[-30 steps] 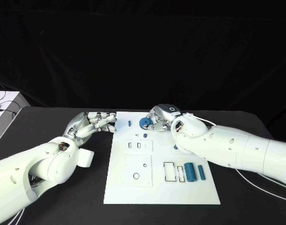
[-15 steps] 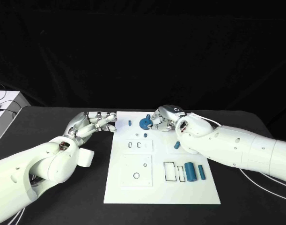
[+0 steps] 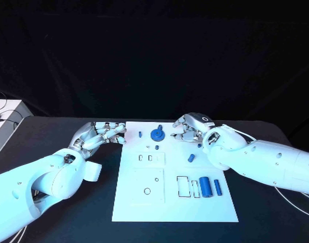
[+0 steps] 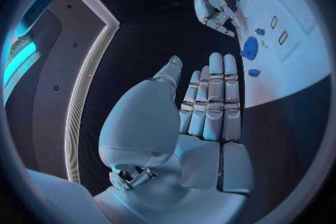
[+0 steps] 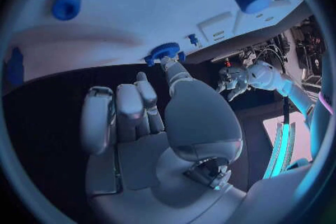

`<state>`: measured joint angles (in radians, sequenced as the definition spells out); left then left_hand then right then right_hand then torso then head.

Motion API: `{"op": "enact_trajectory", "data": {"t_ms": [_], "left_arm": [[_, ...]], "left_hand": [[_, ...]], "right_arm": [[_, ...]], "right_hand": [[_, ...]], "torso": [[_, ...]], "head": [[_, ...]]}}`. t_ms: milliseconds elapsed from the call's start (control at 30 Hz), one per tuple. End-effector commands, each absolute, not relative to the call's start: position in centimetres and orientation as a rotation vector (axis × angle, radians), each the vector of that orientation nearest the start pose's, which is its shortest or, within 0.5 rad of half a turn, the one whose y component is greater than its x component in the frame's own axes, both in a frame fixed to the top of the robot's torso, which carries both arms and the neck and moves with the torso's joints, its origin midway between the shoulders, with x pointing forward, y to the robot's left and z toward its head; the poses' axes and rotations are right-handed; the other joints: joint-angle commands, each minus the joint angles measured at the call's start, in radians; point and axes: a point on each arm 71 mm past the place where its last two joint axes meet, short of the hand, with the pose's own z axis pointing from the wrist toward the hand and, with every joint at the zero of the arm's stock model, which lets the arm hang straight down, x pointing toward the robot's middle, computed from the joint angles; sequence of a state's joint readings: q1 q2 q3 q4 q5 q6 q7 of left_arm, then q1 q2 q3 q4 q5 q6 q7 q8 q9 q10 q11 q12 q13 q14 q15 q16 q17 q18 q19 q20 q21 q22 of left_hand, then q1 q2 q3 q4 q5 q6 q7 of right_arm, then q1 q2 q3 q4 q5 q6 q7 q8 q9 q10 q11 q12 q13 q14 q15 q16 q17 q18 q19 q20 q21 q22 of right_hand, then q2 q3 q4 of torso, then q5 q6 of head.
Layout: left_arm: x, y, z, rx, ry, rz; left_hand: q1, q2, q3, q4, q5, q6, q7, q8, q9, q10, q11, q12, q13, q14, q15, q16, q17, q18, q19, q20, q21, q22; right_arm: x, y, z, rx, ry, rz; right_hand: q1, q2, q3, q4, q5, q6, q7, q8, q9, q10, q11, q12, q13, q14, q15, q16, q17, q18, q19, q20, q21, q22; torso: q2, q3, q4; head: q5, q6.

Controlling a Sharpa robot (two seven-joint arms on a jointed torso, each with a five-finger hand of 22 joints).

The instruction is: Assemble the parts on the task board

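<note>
Now the board [image 3: 175,202] carries one blue gear [image 3: 157,134] at its far end and two blue cylinders [image 3: 205,186] nearer; the left robot hand [image 3: 103,133] hovers beside it, fingers together, the right robot hand [image 3: 188,129] curled empty by the gear.

A black table [image 3: 59,134] stands before a black curtain [image 3: 154,55] that hangs in folds across the whole back of the scene. At the far left edge a white stand [image 3: 0,126] holds a dark device with cables. Bluish light falls over everything.
</note>
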<state>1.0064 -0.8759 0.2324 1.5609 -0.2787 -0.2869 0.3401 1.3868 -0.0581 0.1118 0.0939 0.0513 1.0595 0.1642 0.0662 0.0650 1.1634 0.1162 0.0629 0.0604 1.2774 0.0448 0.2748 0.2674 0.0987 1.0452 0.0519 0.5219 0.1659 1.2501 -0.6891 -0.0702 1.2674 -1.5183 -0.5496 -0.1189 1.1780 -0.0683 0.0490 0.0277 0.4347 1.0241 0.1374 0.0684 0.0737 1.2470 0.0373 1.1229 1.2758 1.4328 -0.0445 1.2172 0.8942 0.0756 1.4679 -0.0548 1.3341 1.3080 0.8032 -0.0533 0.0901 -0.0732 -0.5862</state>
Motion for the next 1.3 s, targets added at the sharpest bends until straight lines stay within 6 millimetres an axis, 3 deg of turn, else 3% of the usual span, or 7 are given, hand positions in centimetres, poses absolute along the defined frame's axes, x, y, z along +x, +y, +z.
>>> {"op": "enact_trajectory", "data": {"t_ms": [33,133,200,433,567,867,1300], "left_arm": [[48.2,21.7,-16.4,-0.928,1.373,-1.582],[48.2,21.7,-16.4,-0.927,1.372,-1.584],[48.2,21.7,-16.4,-0.925,1.372,-1.585],[48.2,21.7,-16.4,-0.921,1.372,-1.585],[48.2,21.6,-16.5,-0.922,1.374,-1.587],[48.2,21.6,-16.9,-0.923,1.379,-1.593],[48.1,21.9,-17.3,-0.927,1.382,-1.579]], "left_hand": [[0.003,0.003,-0.005,0.000,-0.002,-0.009,-0.001,-0.003,-0.001,-0.007,-0.002,-0.004,-0.001,-0.002,0.006,-0.004,-0.002,-0.004,-0.005,0.004,0.004,-0.002],[0.003,0.002,-0.006,-0.001,-0.002,-0.009,-0.002,-0.003,-0.001,-0.006,-0.003,-0.004,-0.001,-0.002,0.006,-0.004,-0.002,-0.004,-0.005,0.005,0.004,-0.002],[0.003,0.002,-0.007,-0.001,-0.002,-0.008,-0.002,-0.003,-0.001,-0.006,-0.003,-0.004,-0.001,-0.002,0.006,-0.004,-0.002,-0.004,-0.005,0.005,0.003,-0.002],[0.003,-0.001,-0.009,-0.002,-0.002,-0.007,-0.003,-0.003,-0.001,-0.004,-0.003,-0.004,-0.001,-0.003,0.006,-0.004,-0.002,-0.004,-0.006,0.005,0.003,-0.003],[0.003,-0.001,-0.009,-0.002,-0.002,-0.007,-0.003,-0.003,-0.001,-0.004,-0.003,-0.004,-0.001,-0.003,0.006,-0.004,-0.002,-0.004,-0.006,0.005,0.003,-0.003],[-0.016,-0.008,-0.043,0.005,-0.002,-0.006,-0.004,-0.003,-0.001,-0.004,-0.003,-0.003,-0.001,-0.003,0.008,-0.005,-0.003,-0.005,-0.004,0.007,-0.002,-0.008],[-0.010,-0.001,-0.056,0.003,-0.002,-0.006,-0.004,-0.003,-0.001,-0.004,-0.003,-0.003,-0.001,-0.002,0.008,-0.005,-0.003,-0.005,-0.001,0.008,-0.006,-0.013]], "right_arm": [[53.3,-21.4,-15.7,-0.051,1.340,0.645],[53.4,-23.3,-15.5,-0.006,1.375,0.696],[53.8,-25.9,-15.4,0.050,1.414,0.730],[54.4,-32.0,-15.3,0.147,1.446,0.719],[54.5,-34.6,-15.3,0.188,1.448,0.692],[54.7,-36.4,-16.1,0.193,1.479,0.646],[54.6,-36.4,-17.3,0.207,1.530,0.656]], "right_hand": [[0.034,-0.002,0.002,-0.026,-0.061,0.000,0.009,-0.003,-0.001,-0.013,0.000,-0.011,-0.005,-0.003,0.003,-0.005,-0.001,-0.010,0.084,0.001,-0.004,0.197],[0.100,-0.010,0.007,-0.070,-0.156,0.008,0.009,-0.002,0.000,-0.024,0.002,-0.022,-0.012,-0.003,0.003,-0.005,0.004,-0.011,0.083,0.002,-0.001,0.199],[0.136,-0.024,0.001,-0.092,-0.185,0.005,0.012,-0.003,-0.001,-0.030,0.005,-0.027,-0.018,-0.004,0.006,-0.003,0.016,-0.014,0.082,0.003,0.005,0.201],[0.185,-0.053,-0.017,-0.099,-0.189,-0.005,0.002,-0.004,-0.002,-0.032,-0.001,-0.028,-0.026,-0.002,0.000,-0.012,0.035,-0.019,0.081,-0.004,0.010,0.202],[0.197,-0.052,-0.015,-0.103,-0.164,-0.013,0.012,-0.005,-0.003,-0.034,0.003,-0.030,-0.029,-0.001,0.003,-0.014,0.040,-0.019,0.081,-0.003,0.010,0.202],[0.196,-0.046,-0.016,-0.111,-0.150,-0.021,0.019,-0.005,-0.003,-0.038,0.008,-0.028,-0.030,0.001,0.008,-0.014,0.053,-0.016,0.081,0.004,0.011,0.202],[0.189,-0.040,-0.027,-0.105,-0.139,-0.009,0.016,-0.003,-0.001,-0.034,0.007,-0.021,-0.027,0.001,0.008,-0.016,0.058,-0.015,0.081,0.006,0.013,0.202]], "torso": [[-0.001,0.0011,-0.0036],[-0.001,0.0028,-0.0066],[-0.001,0.0049,-0.0101],[-0.002,0.0139,-0.0158],[-0.002,0.0183,-0.0183],[-0.001,0.0233,-0.0183],[-0.002,0.0178,-0.0207]], "head": [[-0.002,0.005],[-0.007,0.009],[-0.009,0.012],[-0.013,0.015],[-0.016,0.017],[-0.019,0.014],[-0.023,0.006]]}}
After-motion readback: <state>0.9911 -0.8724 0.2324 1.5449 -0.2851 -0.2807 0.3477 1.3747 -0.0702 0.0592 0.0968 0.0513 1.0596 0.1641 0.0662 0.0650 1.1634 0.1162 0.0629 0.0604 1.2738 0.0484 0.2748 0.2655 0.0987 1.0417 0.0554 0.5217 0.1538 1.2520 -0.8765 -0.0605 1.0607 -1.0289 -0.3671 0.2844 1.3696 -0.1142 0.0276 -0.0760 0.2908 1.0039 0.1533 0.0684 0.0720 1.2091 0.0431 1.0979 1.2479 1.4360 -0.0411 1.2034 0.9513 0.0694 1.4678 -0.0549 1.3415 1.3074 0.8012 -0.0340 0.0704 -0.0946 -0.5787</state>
